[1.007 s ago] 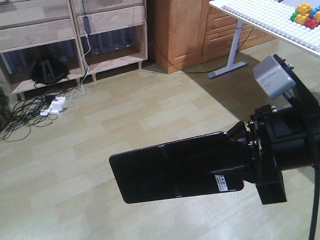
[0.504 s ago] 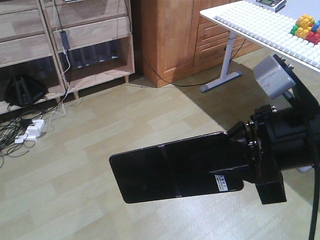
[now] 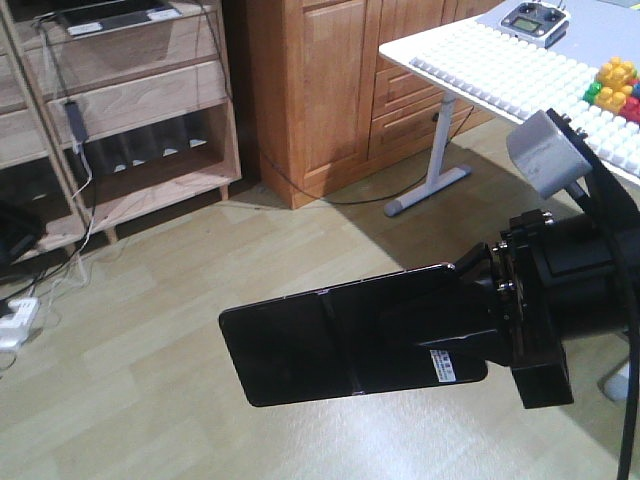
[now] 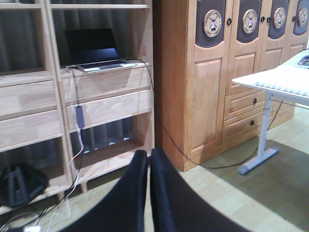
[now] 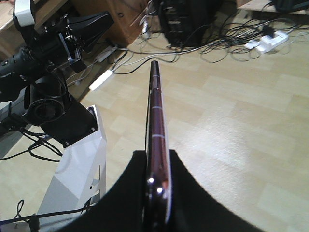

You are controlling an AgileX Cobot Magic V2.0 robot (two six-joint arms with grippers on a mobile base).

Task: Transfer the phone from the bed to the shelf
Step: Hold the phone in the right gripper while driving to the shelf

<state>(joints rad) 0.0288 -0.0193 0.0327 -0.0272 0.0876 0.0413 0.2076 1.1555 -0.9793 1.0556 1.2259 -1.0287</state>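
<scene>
Nothing is reading clearly in any view. A small white sticker (image 3: 446, 364) is sitting on the phone (image 3: 330, 340), near its right end. Dark print is showing on it, too small to make out. Round dials (image 4: 213, 23) are showing on the cabinet (image 4: 193, 96) doors like clock faces, their rim marks too blurred to read as numbers. A controller (image 3: 535, 20) is lying at the far edge of the worktop (image 3: 470, 65), with nothing legible showing on it.

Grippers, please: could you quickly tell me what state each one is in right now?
Left gripper: closed, holding nothing.
Right gripper: closed on the phone.
</scene>
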